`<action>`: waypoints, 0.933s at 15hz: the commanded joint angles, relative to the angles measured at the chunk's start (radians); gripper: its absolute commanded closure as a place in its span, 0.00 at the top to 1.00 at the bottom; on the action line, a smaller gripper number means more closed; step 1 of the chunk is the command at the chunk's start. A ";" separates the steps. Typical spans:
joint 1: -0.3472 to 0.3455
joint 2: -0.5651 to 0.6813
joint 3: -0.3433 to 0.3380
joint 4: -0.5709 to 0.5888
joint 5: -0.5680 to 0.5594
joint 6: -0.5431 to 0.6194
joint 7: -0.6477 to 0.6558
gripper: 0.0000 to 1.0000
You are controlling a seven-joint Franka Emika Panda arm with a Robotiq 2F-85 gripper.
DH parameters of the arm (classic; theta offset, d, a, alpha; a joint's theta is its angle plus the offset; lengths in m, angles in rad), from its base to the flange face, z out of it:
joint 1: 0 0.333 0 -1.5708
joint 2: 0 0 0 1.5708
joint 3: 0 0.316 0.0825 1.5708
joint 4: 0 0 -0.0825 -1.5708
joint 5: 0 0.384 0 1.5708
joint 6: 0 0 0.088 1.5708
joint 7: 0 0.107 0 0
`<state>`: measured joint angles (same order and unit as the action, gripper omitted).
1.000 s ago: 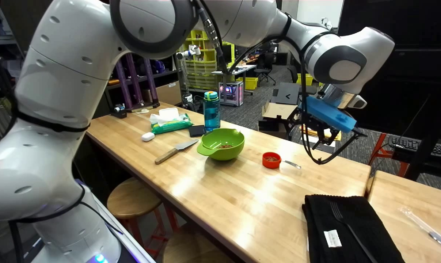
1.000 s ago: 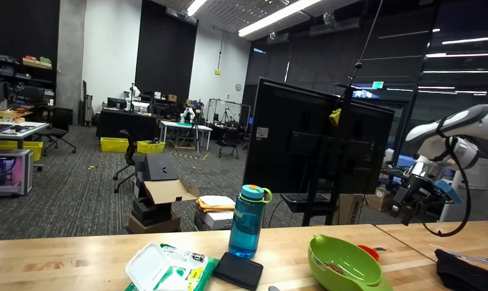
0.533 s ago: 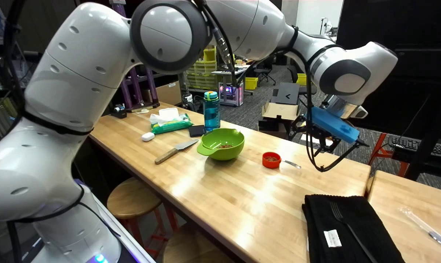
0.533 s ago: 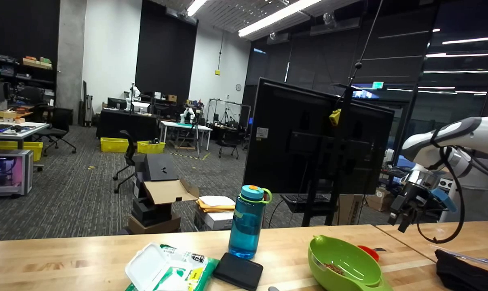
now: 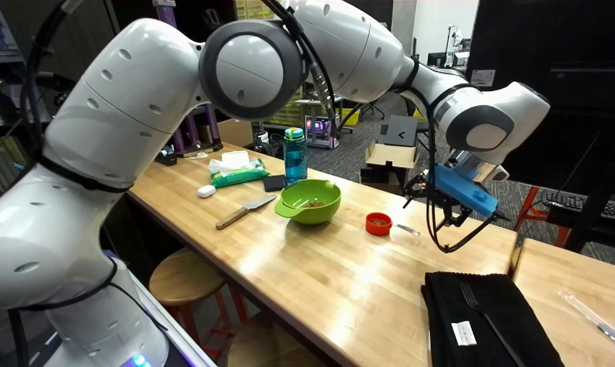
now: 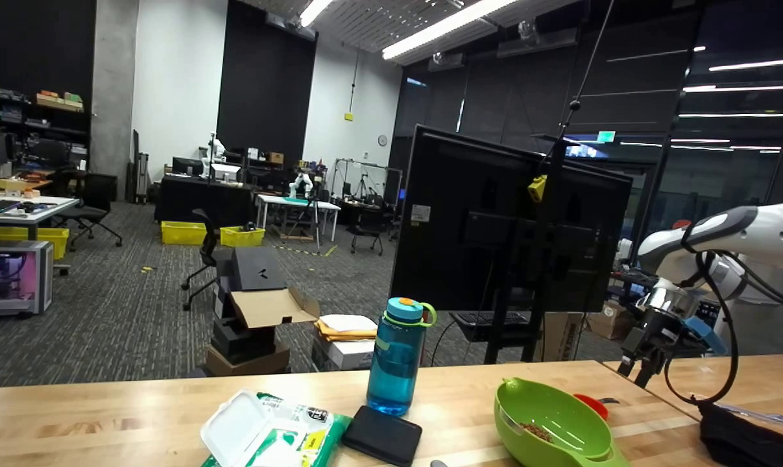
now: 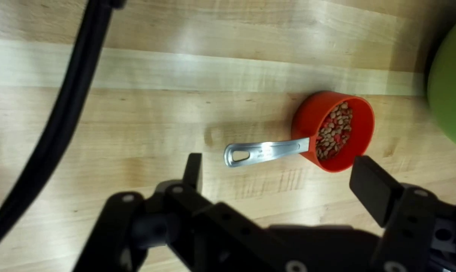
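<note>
Black pincer (image 7: 279,172) is hanging over the counter (image 7: 156,124), jaws standing wide apart. Red measuring cup (image 7: 309,115) is sitting nearby on the counter, holding brownish bits (image 7: 333,132). Green bowl (image 5: 320,214) is chilling past that, blue bottle (image 5: 295,159) is standing further back.

red measuring cup (image 7: 311,115) | silver handle (image 7: 275,150), slotted end | part-filled, tan/red pellets (image 7: 329,139) | upright | near but apart from green bowl (image 7: 452,88), handle pointing away
</note>
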<state>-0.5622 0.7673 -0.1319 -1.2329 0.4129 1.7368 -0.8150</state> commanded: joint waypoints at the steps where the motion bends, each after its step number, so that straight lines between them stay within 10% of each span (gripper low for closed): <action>1: 0.004 0.035 -0.012 0.037 -0.017 -0.001 0.016 1.00; 14: 0.003 0.111 0.039 0.076 0.016 -0.006 -0.007 1.00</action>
<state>-0.5589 0.8621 -0.1079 -1.1923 0.4166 1.7432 -0.8156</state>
